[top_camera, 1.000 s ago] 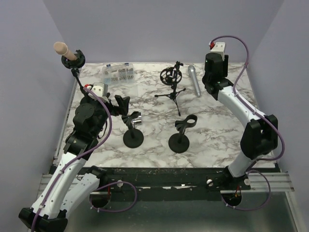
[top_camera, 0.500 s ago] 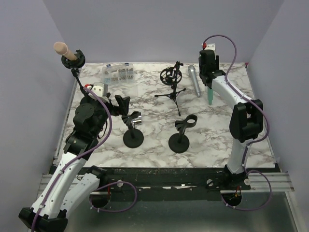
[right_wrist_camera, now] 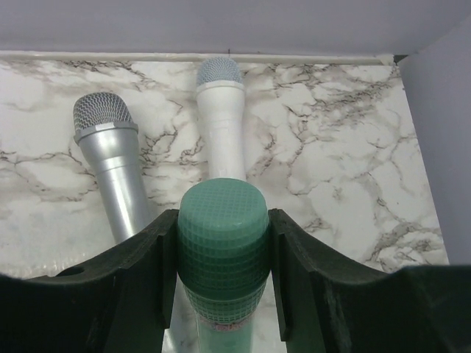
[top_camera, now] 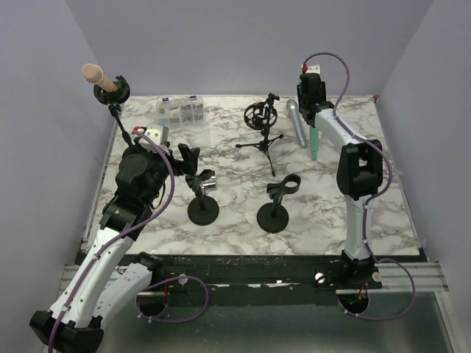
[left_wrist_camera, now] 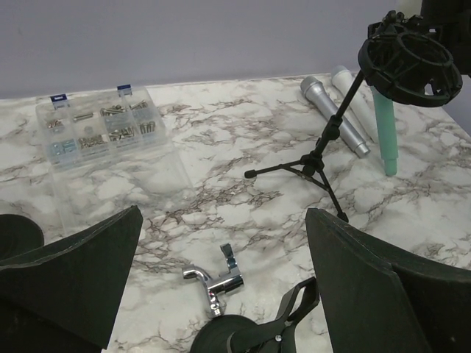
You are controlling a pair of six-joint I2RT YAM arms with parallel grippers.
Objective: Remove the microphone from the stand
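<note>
- Green is what I look for first: the green microphone sits head-up between the right gripper's fingers, and both pads press against its mesh head, so that claw is clamped on it.
- From above, the microphone hangs from the gripper at the far right of the marble table, with its handle pointing down and towards the near edge. It sits in no stand.
- On the left wrist view its lower end is down at the marble, but I cannot tell whether it touches.
- Just beside it, towards the left, lie a white microphone and then a silver microphone, both flat with their heads to the back wall.
- Left of those is the tripod stand, whose ring mount is empty.
- Nearer to me stand two round-base stands, well apart from the held microphone: both with black clips.
- My left gripper is beside a chrome tap with its jaws wide apart, gripping nothing.
- At the far left are a clear parts box and a tall stand carrying a beige microphone.
</note>
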